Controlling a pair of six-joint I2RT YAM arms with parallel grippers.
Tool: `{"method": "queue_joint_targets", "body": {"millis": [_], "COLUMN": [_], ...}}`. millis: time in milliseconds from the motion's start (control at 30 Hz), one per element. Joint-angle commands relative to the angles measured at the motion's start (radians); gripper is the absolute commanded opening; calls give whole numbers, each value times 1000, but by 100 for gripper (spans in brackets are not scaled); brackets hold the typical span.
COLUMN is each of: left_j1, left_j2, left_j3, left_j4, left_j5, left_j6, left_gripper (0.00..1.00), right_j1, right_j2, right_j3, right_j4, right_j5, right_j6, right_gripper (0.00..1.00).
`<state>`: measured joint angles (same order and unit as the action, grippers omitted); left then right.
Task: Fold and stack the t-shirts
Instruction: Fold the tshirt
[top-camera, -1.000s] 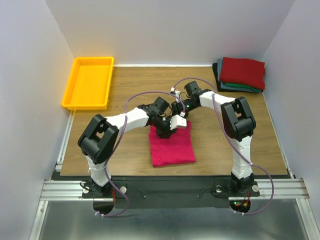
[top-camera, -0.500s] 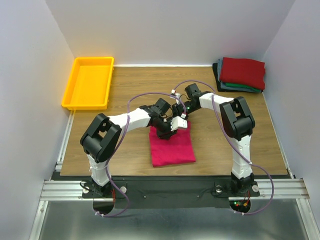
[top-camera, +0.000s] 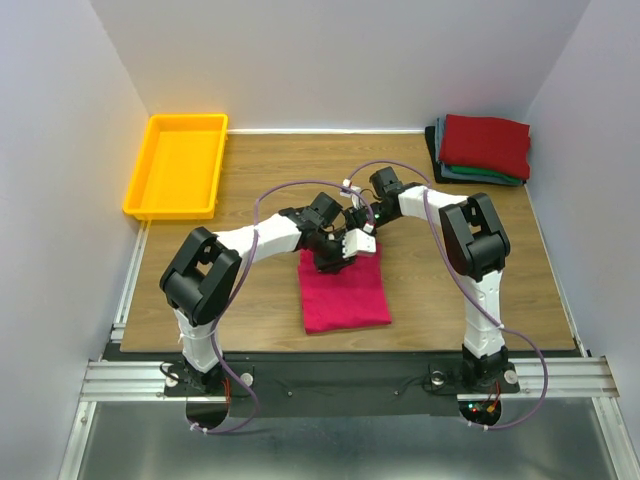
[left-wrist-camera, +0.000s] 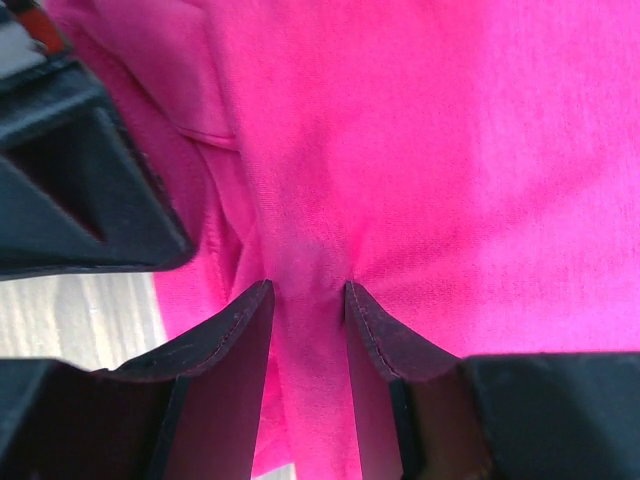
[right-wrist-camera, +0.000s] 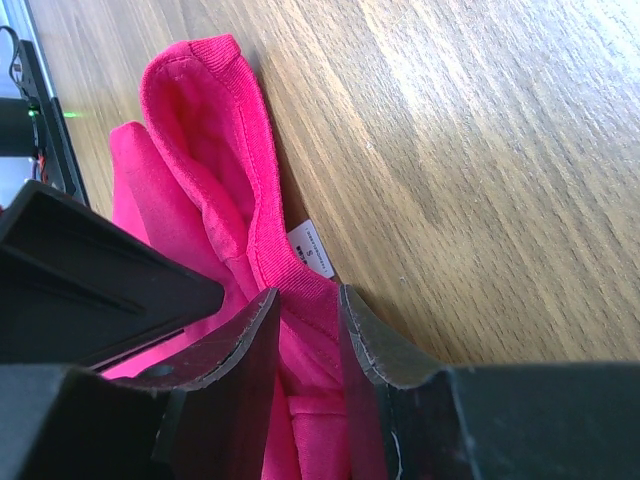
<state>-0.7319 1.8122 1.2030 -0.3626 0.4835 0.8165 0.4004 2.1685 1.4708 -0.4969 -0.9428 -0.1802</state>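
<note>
A crimson t-shirt (top-camera: 345, 295) lies folded into a rectangle on the middle of the wooden table (top-camera: 260, 170). Both grippers meet at its far edge. My left gripper (left-wrist-camera: 308, 290) is part open around a ridge of the pink cloth, and creases radiate from its tips. My right gripper (right-wrist-camera: 305, 295) is part open at the ribbed collar (right-wrist-camera: 262, 190), next to the white size label (right-wrist-camera: 312, 248). From above, the left gripper (top-camera: 333, 258) and the right gripper (top-camera: 360, 242) stand almost touching. A stack of folded t-shirts sits at the back right: dark red (top-camera: 485, 143) on top, teal-green (top-camera: 480, 177) below and a dark one (top-camera: 432, 140) under those.
A yellow plastic tray (top-camera: 150, 165) stands at the back left corner of the table. White walls close in the left, back and right sides. The arm bases and a metal rail (top-camera: 340, 378) run along the near edge.
Both grippers have stayed at the shirt's far edge, and the left wrist has shifted slightly. The shirt's body has not moved.
</note>
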Motion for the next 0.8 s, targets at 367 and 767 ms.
{"method": "queue_joint_targets", "body": {"millis": [367,767], "left_j1": [6,2], "left_j2": [-10,-37], "left_j3": [46,157], "left_j4": [-27,-128], "left_j5": [10,70], "left_j6": [53,64], "left_gripper": [43,0], "right_j1": [8,8], "right_j2": [22,40], "right_j3": [-35,-24], "right_j4": [11,11], "right_j5": [47,50], "right_j6": [-25,-33], "right_gripper": [36,33]}}
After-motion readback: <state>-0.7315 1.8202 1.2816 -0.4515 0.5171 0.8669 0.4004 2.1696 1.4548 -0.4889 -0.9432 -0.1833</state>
